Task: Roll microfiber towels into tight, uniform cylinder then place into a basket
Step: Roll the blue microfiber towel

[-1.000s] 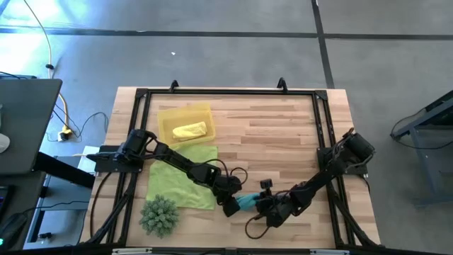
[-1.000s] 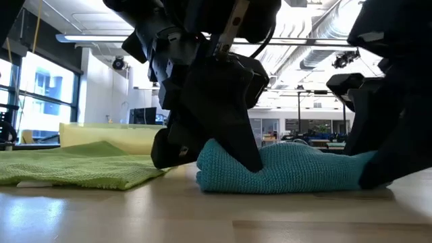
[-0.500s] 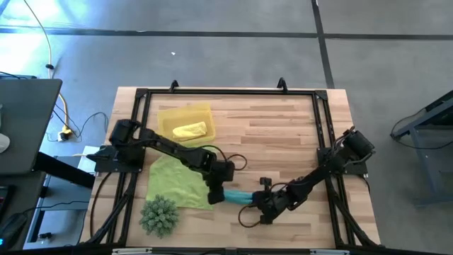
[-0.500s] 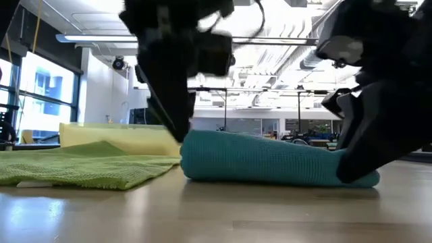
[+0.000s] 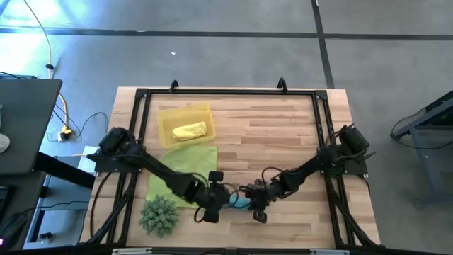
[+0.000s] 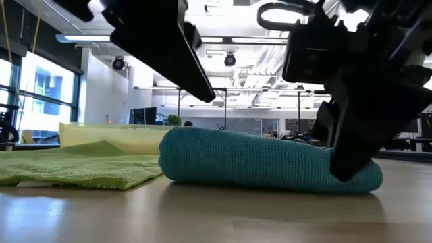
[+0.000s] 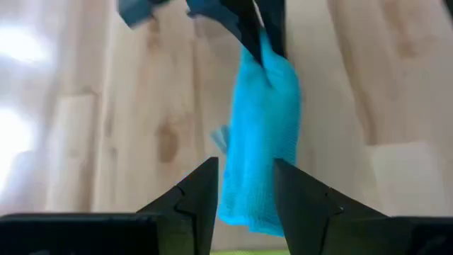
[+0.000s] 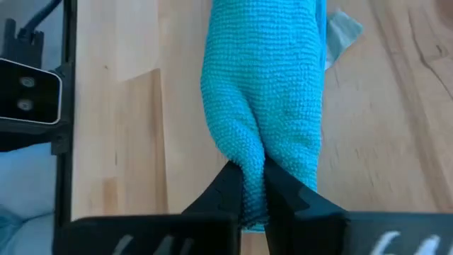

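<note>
The teal towel (image 5: 239,202) lies as a roll (image 6: 256,158) on the wood near the table's front edge, resting along its whole length. My right gripper (image 8: 253,168) is shut on its right end. Just above its left end my left gripper (image 7: 245,164) hangs open, one finger to either side of the roll (image 7: 263,120), clear of it in the low view (image 6: 196,81). The lime green towel (image 5: 180,166) lies spread flat at the left. The rolled yellow towel (image 5: 190,131) lies in the basket (image 5: 166,117). My right gripper pinches the roll's right end (image 8: 255,152) between its two fingers, and the cloth puckers into a crease where they meet. The fingers (image 6: 344,162) slant down from the table's right and lie along the roll. The roll stays on the table.
A spiky green ball (image 5: 159,214) sits at the front left corner, next to the green towel (image 6: 74,165). The basket (image 6: 121,135) stands behind that towel. Black frame rails (image 5: 322,134) run along the table's edges. Bare wood lies at the middle and far right.
My left gripper has let go of the teal towel's left end, rolled about and risen clear of it. My right gripper has turned and come a little toward the table's left on the right end. The towel, bunched short before, now lies as a longer, even roll.
</note>
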